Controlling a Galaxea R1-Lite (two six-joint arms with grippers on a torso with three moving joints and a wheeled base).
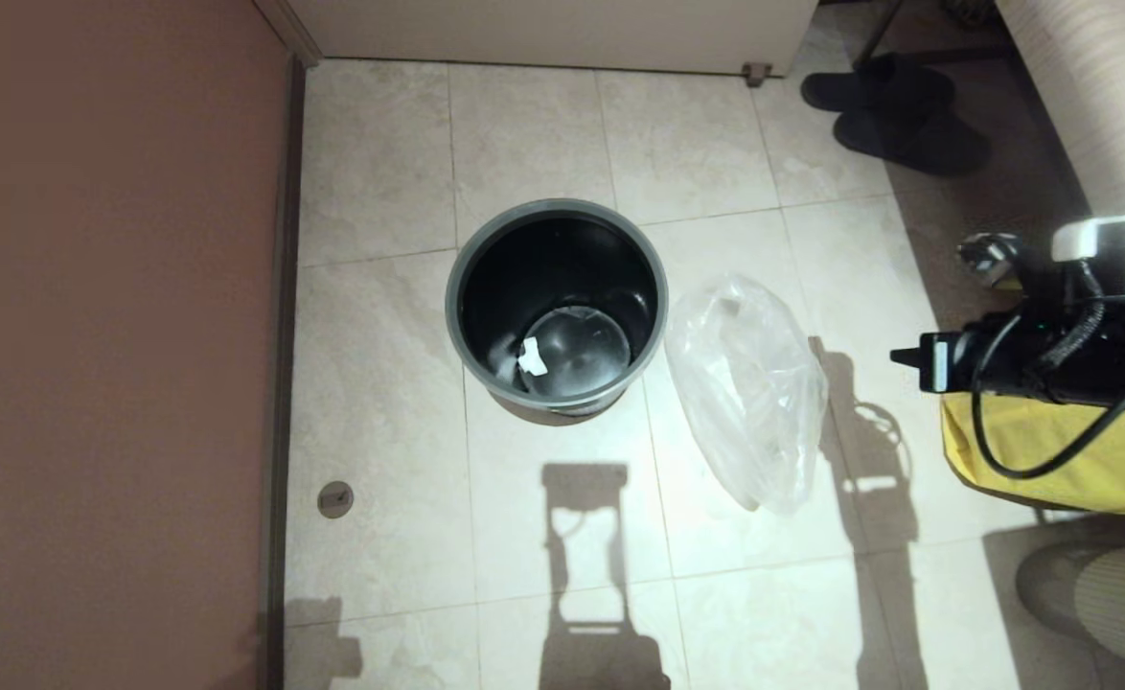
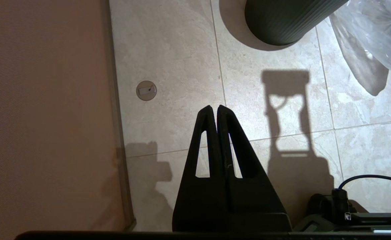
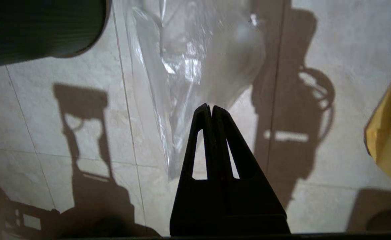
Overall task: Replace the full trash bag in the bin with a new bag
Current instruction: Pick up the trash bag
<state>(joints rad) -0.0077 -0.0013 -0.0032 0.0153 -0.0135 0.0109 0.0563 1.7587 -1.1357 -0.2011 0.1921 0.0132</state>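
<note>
The bin (image 1: pixel 557 216) stands upright on the tiled floor with no liner; a small white scrap (image 1: pixel 532 356) lies on its glossy black bottom. The new bag (image 1: pixel 745 383) lies crumpled on the floor just right of the bin. My right gripper (image 3: pixel 211 107) is shut and empty, hovering above the near end of the new bag (image 3: pixel 195 56), with the bin (image 3: pixel 32 30) off to one side. My left gripper (image 2: pixel 214 107) is shut and empty over bare tiles, nearer than the bin (image 2: pixel 282 23), and is out of the head view.
A yellow sack (image 1: pixel 1080 460) sits under my right arm (image 1: pixel 1051 355) at the right edge. A reddish-brown wall (image 1: pixel 112 335) runs along the left. A round floor fitting (image 1: pixel 335 498) lies near it. Dark slippers (image 1: pixel 898 115) rest at the back right.
</note>
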